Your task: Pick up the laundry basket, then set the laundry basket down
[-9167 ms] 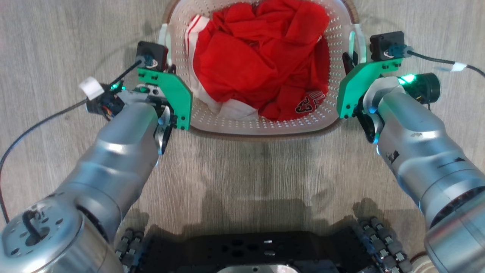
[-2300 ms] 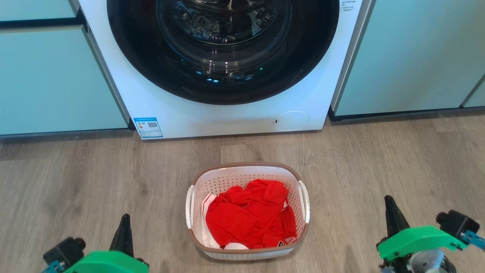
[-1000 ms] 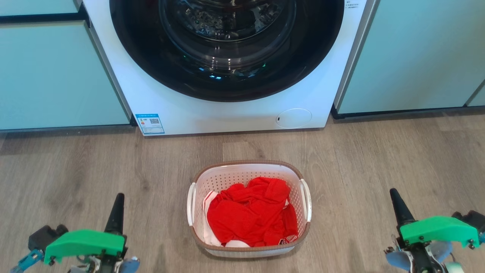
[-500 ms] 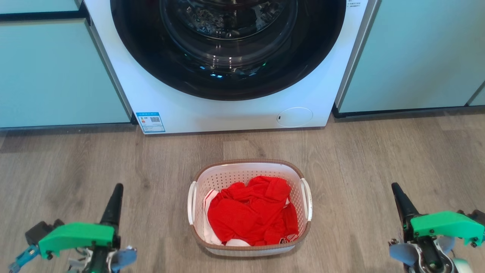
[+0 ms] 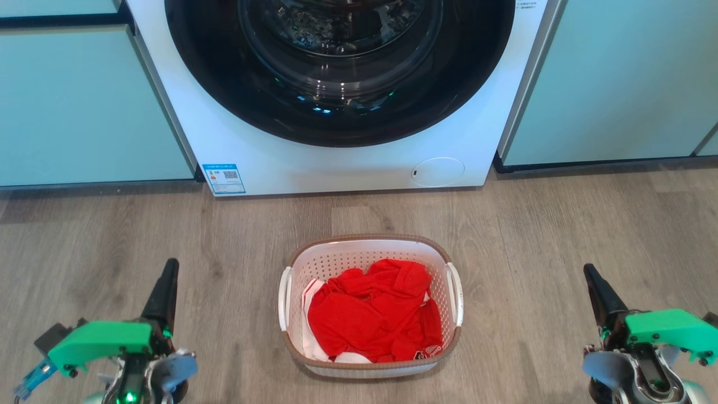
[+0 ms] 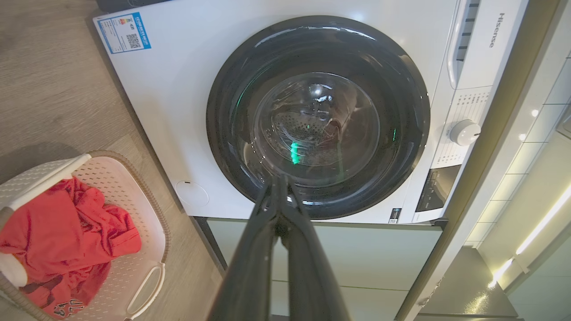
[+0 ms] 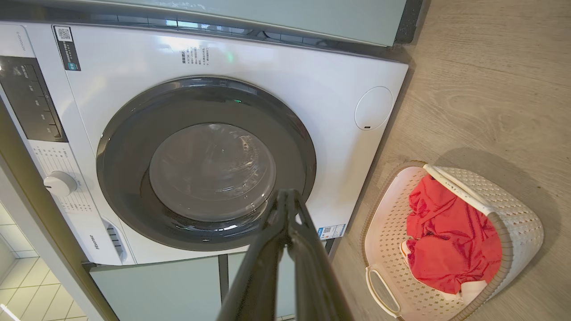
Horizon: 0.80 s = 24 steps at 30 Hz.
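Note:
The laundry basket (image 5: pixel 364 252) stands on the wood floor in front of the washing machine, white and perforated with a brown rim, holding red and white clothes. It also appears at the lower left of the left wrist view (image 6: pixel 147 232) and at the lower right of the right wrist view (image 7: pixel 522 223). My left gripper (image 5: pixel 170 265) is at the lower left of the head view, well left of the basket, its fingers (image 6: pixel 279 187) pressed together and empty. My right gripper (image 5: pixel 588 269) is far right of the basket, shut and empty, its fingertips (image 7: pixel 287 196) touching.
A white front-loading washing machine (image 5: pixel 336 163) with a dark round door stands just behind the basket, flanked by pale green cabinet fronts (image 5: pixel 84 112). Open wood floor (image 5: pixel 533 235) lies on both sides of the basket.
Since the oldest frame both grippers have come away from the basket's handles and the camera has lifted. Over the last second the grippers drifted slightly outward and upward in the picture.

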### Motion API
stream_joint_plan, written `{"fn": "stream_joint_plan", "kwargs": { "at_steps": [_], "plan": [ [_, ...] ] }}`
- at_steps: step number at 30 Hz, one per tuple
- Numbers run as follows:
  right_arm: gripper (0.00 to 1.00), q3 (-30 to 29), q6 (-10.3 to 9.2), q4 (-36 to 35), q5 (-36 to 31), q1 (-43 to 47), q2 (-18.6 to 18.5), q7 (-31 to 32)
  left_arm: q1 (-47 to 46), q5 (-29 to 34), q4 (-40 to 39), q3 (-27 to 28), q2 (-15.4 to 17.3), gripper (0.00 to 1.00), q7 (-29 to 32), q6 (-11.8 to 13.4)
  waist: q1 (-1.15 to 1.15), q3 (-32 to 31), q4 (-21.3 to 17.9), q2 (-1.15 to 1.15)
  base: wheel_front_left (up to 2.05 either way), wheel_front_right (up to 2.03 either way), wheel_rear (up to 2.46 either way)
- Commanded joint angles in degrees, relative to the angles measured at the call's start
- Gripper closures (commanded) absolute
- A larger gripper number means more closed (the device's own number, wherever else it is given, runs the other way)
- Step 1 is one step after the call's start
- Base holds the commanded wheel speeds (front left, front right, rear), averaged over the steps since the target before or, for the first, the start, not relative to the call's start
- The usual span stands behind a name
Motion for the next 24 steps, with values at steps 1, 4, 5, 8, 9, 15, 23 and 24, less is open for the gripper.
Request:
{"fn": "stream_joint_plan", "kwargs": {
  "at_steps": [1, 4, 5, 8, 9, 15, 23, 24],
  "plan": [
    [1.0, 0.87, 0.14, -1.83, 1.77, -3.46, -0.79, 0.73, -3.52, -1.62, -1.5, 2.67, 0.87, 1.0, 0.5, -0.66, 0.0, 0.02, 0.02, 0.0, 0.0, 0.0, 0.0],
    [1.0, 0.61, 0.14, -1.82, 3.73, -3.69, -0.78, 1.24, -3.99, -3.59, -1.3, 3.02, 0.84, 1.0, 1.02, -0.93, 0.0, 0.07, 0.07, 0.0, 0.0, 0.0, 0.0],
    [1.0, 0.53, 0.14, -1.82, 4.39, -3.77, -0.78, 1.42, -4.15, -4.24, -1.23, 3.14, 0.83, 1.0, 1.19, -1.02, 0.0, 0.09, 0.08, 0.0, 0.0, 0.0, 0.0],
    [1.0, 0.46, 0.14, -1.82, 4.65, -3.8, -0.75, 1.52, -4.22, -4.5, -1.2, 3.24, 0.8, 1.0, 1.3, -1.07, 0.0, 0.09, 0.09, 0.0, 0.0, 0.0, 0.0],
    [1.0, 0.44, 0.14, -1.82, 4.63, -3.81, -0.74, 1.54, -4.22, -4.48, -1.2, 3.26, 0.78, 1.0, 1.32, -1.07, 0.0, 0.09, 0.09, 0.0, 0.0, 0.0, 0.0],
    [1.0, 0.31, 0.14, -1.81, 4.52, -3.82, -0.65, 1.64, -4.23, -4.35, -1.19, 3.41, 0.67, 1.0, 1.44, -1.07, 0.0, 0.09, 0.09, 0.0, 0.0, 0.0, 0.0],
    [1.0, 0.16, 0.14, -1.8, 4.39, -3.83, -0.54, 1.76, -4.25, -4.2, -1.18, 3.59, 0.54, 1.0, 1.59, -1.07, 0.0, 0.09, 0.09, 0.0, 0.0, 0.0, 0.0],
    [1.0, 0.14, 0.14, -1.8, 4.38, -3.83, -0.53, 1.78, -4.25, -4.18, -1.18, 3.62, 0.53, 1.0, 1.6, -1.07, 0.0, 0.09, 0.09, 0.0, 0.0, 0.0, 0.0]
  ]
}}
